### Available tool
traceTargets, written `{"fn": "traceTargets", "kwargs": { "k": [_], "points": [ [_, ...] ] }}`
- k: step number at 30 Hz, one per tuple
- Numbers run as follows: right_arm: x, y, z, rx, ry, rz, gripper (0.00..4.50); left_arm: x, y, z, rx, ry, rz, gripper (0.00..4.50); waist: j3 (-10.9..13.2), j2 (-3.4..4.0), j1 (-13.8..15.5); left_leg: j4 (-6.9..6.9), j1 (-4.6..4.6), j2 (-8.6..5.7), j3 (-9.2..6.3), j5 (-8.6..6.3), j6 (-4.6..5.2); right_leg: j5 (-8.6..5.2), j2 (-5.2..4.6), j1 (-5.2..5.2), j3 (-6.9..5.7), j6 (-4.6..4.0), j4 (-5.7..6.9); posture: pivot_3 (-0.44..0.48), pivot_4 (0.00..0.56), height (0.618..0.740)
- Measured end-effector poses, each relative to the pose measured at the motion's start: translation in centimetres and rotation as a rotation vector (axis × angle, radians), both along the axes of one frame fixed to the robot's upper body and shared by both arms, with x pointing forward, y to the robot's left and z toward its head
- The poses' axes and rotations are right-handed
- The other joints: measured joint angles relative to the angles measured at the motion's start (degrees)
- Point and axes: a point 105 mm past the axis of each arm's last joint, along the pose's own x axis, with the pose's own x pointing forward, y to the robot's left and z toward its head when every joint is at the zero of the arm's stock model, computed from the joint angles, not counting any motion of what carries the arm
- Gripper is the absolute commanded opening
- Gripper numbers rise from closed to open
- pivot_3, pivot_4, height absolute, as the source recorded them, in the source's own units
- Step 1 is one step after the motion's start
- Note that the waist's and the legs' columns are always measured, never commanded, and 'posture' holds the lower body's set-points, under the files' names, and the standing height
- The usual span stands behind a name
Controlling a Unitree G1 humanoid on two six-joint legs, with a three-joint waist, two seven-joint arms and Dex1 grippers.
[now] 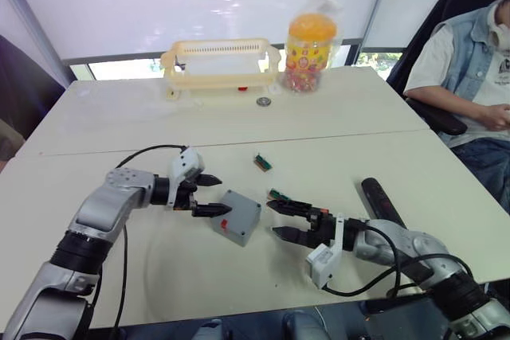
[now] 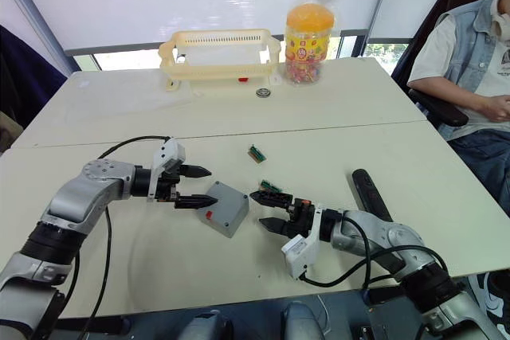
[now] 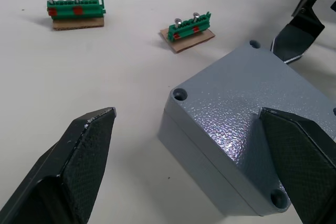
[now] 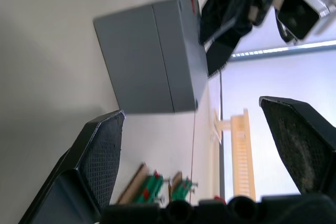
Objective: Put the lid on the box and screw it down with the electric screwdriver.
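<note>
The grey box (image 1: 229,229) stands on the table's near half, a small red mark on its side. The flat grey lid (image 3: 247,103) sits on top of it, with open screw holes at the corners. My left gripper (image 1: 225,195) is open at the box's left corner, its fingers (image 3: 84,156) spread to either side and holding nothing. Just to the right of the box my right gripper (image 1: 271,217) points at it, open and empty. The black electric screwdriver (image 1: 379,198) lies on the table just beyond my right arm.
Two small green blocks (image 1: 262,162) (image 1: 278,194) holding upright screws lie just behind the box. At the table's far edge stand a yellow rack (image 1: 221,61), a jar of sweets (image 1: 309,49) and a small round disc (image 1: 264,102). A person (image 1: 470,61) sits at the right.
</note>
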Motion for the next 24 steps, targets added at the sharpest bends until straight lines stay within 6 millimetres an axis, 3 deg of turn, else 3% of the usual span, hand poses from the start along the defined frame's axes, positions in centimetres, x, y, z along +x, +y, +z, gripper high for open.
{"fn": "traceTargets", "kwargs": {
  "k": [3,7,9,11,16,20,24],
  "points": [
    [0.7,-1.0,1.6,0.151,0.045,-0.105,4.47,-0.2,0.6,0.7,-0.081,0.078,0.045,4.5,0.06,-0.08,-0.13,0.01,-0.05,0.09,-0.06,0.0,0.0,0.0,0.03,-0.02,-0.03,0.0,0.0,0.0,0.15,0.74],
    [1.0,-1.9,4.6,0.443,0.186,-0.22,4.47,0.1,2.3,5.3,-0.194,0.046,0.112,4.5,0.07,-0.08,-0.27,0.0,-0.04,0.2,-0.32,-0.02,0.04,0.0,0.04,-0.02,-0.06,0.0,-0.01,0.0,0.15,0.74],
    [1.0,-2.5,5.7,0.626,0.334,-0.278,4.47,0.2,3.8,7.3,-0.236,0.002,0.174,4.5,0.06,-0.04,-0.41,-0.01,-0.02,0.24,-0.32,-0.04,0.06,0.0,0.03,-0.02,-0.04,0.0,-0.01,0.0,0.15,0.74],
    [1.2,-3.1,6.3,0.769,0.499,-0.33,4.47,0.3,5.1,8.0,-0.26,-0.022,0.239,4.5,0.06,-0.02,-0.38,-0.01,-0.02,0.24,-0.33,-0.04,0.07,0.0,0.01,-0.02,-0.03,0.0,-0.01,0.0,0.15,0.74],
    [1.7,-4.6,7.5,1.053,0.796,-0.416,4.47,0.3,7.5,4.8,-0.219,0.032,0.406,4.5,0.06,-0.01,0.02,-0.01,-0.06,0.24,-0.35,-0.04,0.07,0.0,0.01,-0.05,-0.05,0.0,-0.02,0.0,0.15,0.74],
    [1.2,-4.7,7.5,1.047,0.889,-0.428,4.47,-0.3,8.2,3.5,-0.207,0.045,0.451,4.5,0.07,-0.01,0.96,-0.01,-0.07,0.24,-0.28,-0.04,0.06,0.0,-0.01,-0.05,-0.04,0.0,-0.1,0.0,0.15,0.74],
    [0.3,-4.4,5.8,0.972,1.021,-0.452,4.47,-1.0,8.0,2.2,-0.194,0.032,0.467,4.5,0.07,-0.01,1.41,-0.01,-0.1,0.23,-0.28,-0.04,0.06,-0.07,-0.05,-0.01,-0.05,-0.13,-0.22,0.0,0.15,0.74]
  ]
}}
